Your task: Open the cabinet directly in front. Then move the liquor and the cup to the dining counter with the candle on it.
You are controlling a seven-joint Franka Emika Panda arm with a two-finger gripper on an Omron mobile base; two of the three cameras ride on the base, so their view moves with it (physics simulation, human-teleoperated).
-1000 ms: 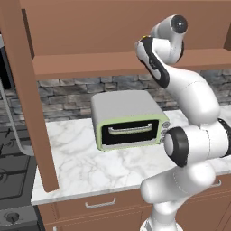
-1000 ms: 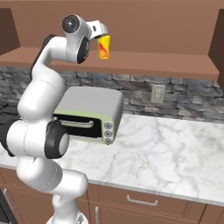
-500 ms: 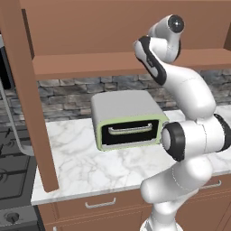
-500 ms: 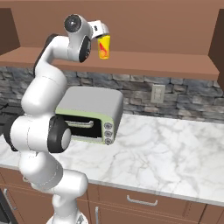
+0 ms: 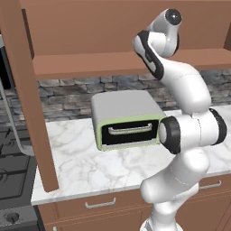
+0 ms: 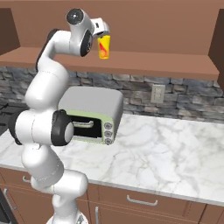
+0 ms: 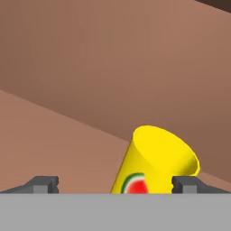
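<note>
Gripper point(image 7: 115, 185) fingers spread wide, the cup point(image 7: 155, 162) between them, nothing clamped. Cup stands upright on the cabinet point(image 6: 175, 65) shelf near its front edge, same spot as a second ago. Arm has barely shifted since.

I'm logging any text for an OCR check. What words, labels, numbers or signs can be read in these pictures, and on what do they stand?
No readable text anywhere.
cup: a red-and-green watermelon-slice picture on its side, no letters.
toaster oven: three round knobs, any markings too small to read.
wall outlet: blank plate.
cabinet and marble counter: no labels.
</note>
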